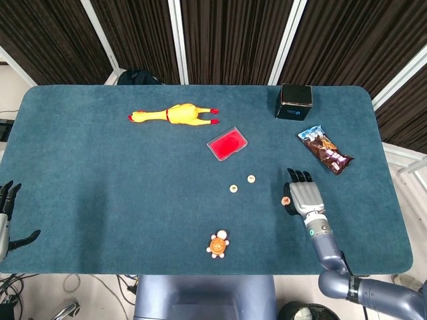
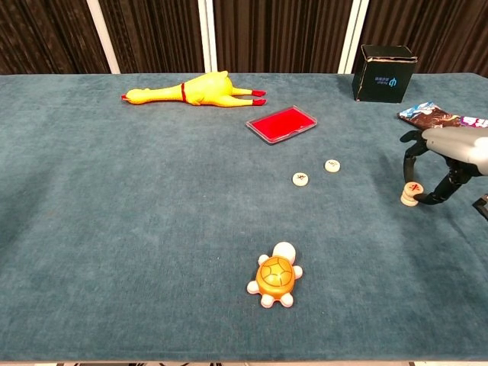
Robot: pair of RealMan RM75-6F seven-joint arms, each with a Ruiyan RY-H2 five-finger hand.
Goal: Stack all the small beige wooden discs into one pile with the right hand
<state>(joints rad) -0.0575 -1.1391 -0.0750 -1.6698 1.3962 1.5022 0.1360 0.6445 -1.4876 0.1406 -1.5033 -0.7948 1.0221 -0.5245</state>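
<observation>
- Head view: the right hand [image 1: 305, 197] rests low over the table [image 1: 100, 167] near its right edge, with one beige disc [image 1: 285, 200] showing at its left side. From above I cannot tell whether the fingers clamp the disc or merely stand beside it.
- Head view, count: two loose discs, the left loose disc [image 1: 233, 189] and the right loose disc [image 1: 251, 179], lie just beside each other and well apart from the hand. There is also one rubber chicken [image 1: 175, 115], one red tray [image 1: 227, 144], one black box [image 1: 295, 101], one snack packet [image 1: 325, 149] and one toy turtle [image 1: 217, 245].
- Head view: the left hand [image 1: 7, 215] hangs off the table's left edge, fingers spread, holding nothing.
- Chest view: the right hand [image 2: 446, 156] arches over a small pile [image 2: 412, 194] of three discs, one on another. The fingers [image 2: 412, 156] stand close on either side of the pile, but contact is too fine to judge.
- Chest view, risk: the top disc looks slightly off-centre (hard to be sure). A finger dragging on withdrawal could slide it off or topple the pile.
- Chest view, risk: the two loose discs are thin and flat on the cloth, so a pinch may slip, and carrying them across could knock the pile.
- Chest view, count: five discs in all, three stacked and two loose.
</observation>
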